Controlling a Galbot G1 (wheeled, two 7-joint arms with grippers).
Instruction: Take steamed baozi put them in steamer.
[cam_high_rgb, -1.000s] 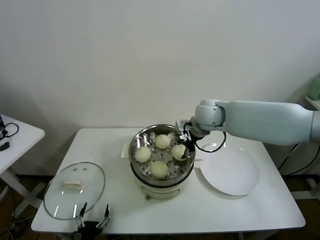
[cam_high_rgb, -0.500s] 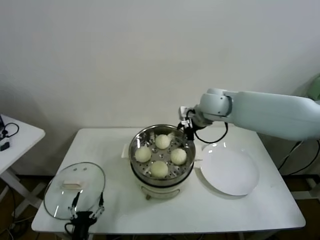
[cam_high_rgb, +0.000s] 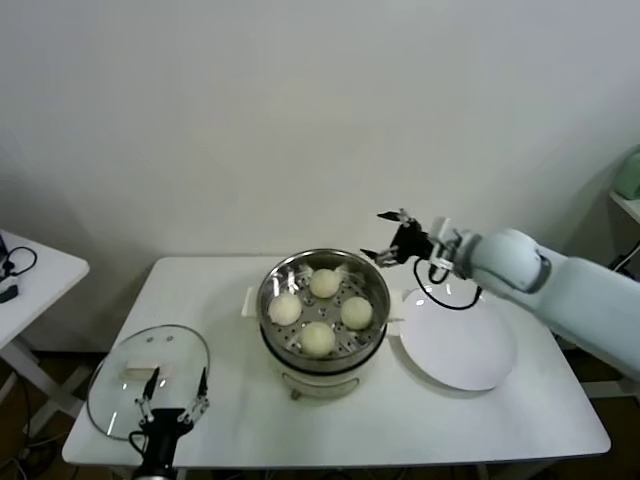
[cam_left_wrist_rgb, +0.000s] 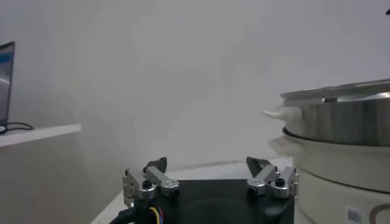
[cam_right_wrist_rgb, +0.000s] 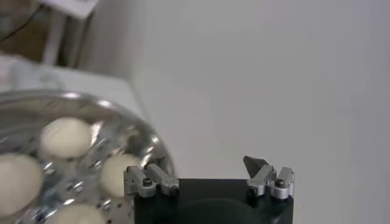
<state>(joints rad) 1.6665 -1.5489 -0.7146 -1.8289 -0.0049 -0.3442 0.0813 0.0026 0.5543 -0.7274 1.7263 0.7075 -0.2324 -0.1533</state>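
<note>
Four cream-white steamed baozi (cam_high_rgb: 319, 337) lie in the shiny steel steamer (cam_high_rgb: 276, 277) on its white cooker base at the table's middle. My right gripper (cam_high_rgb: 388, 235) is open and empty, raised above the table just right of the steamer's far rim. In the right wrist view its open gripper (cam_right_wrist_rgb: 206, 164) hangs beside the steamer (cam_right_wrist_rgb: 143, 137) with baozi (cam_right_wrist_rgb: 65, 136) inside. My left gripper (cam_high_rgb: 172, 391) is open and empty at the table's front left edge, over the glass lid; the left wrist view shows its gripper (cam_left_wrist_rgb: 207, 164) and the steamer (cam_left_wrist_rgb: 341, 115) side-on.
A round glass lid (cam_high_rgb: 112, 372) lies at the table's front left. A flat white plate (cam_high_rgb: 458, 344) lies right of the steamer. A small white side table (cam_high_rgb: 30, 275) stands at far left. The wall is close behind the table.
My right gripper has lifted out of the steamer and swung back to the right, its arm withdrawing. My left gripper has risen at the front edge. The baozi stay put.
</note>
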